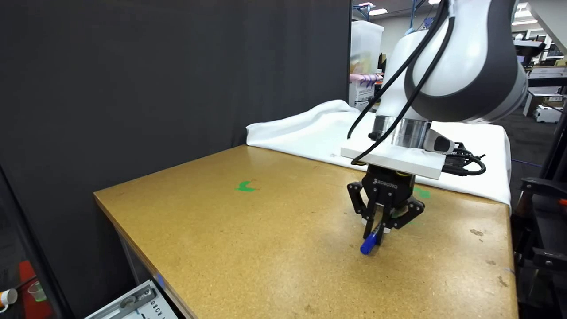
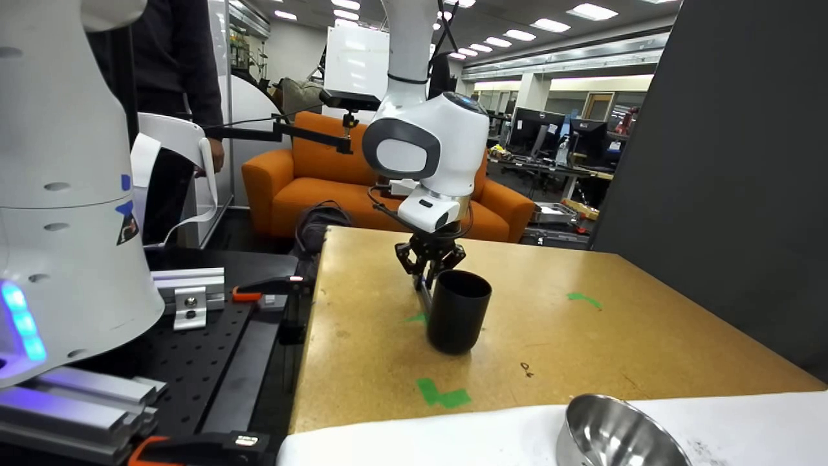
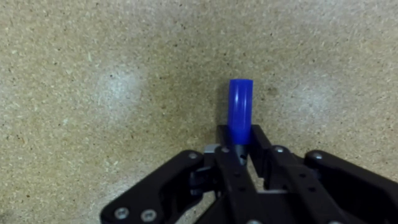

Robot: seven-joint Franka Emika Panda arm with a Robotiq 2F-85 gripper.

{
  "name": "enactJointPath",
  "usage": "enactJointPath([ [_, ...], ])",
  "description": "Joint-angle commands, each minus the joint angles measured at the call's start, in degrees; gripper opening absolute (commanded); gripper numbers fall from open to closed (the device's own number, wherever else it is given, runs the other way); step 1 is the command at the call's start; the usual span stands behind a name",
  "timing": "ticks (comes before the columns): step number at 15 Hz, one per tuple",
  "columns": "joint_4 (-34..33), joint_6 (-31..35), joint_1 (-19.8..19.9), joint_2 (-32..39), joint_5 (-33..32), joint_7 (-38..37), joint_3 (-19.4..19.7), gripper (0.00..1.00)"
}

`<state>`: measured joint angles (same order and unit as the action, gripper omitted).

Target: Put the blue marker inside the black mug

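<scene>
Both sides of my pincer (image 3: 239,130) squeeze the blue marker (image 3: 240,105), its blue end poking out of my grip. In an exterior view the black mug (image 2: 457,314) stands on the table (image 2: 614,349); I hold the marker outside the mug, just beside it, though whether they touch I can't quite tell.

- Arm (image 1: 465,48): white, rounded shells (image 1: 401,95); dark grey bands (image 1: 478,97).
- Collar (image 1: 409,132): bright silver metal, cylindrical.
- Plate (image 1: 394,155): white, flat, straight-edged.
- Cables (image 1: 438,20): black, run outside the shells, looped beside the plate.
- Gripper (image 1: 374,237): black, lettered "ROBOTIQ" in pale type; angular links (image 3: 168,175), silver screws (image 3: 148,215).
- Base (image 2: 71,272): white; lit blue strip (image 2: 24,323), blue tape (image 2: 125,182), dark label (image 2: 128,228), oval recesses (image 2: 57,226).
</scene>
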<state>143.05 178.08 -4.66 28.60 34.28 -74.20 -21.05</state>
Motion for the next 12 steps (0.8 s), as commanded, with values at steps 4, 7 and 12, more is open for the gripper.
enactJointPath([
  [4,-3.59,-3.56,-1.82,-1.67,0.18,0.58,1.56,0.05],
  [7,-4.42,-7.09,-3.98,-4.73,-0.36,-0.29,3.60,0.05],
  [12,-6.31,-16.63,-1.79,-11.42,1.91,3.18,2.98,0.05],
])
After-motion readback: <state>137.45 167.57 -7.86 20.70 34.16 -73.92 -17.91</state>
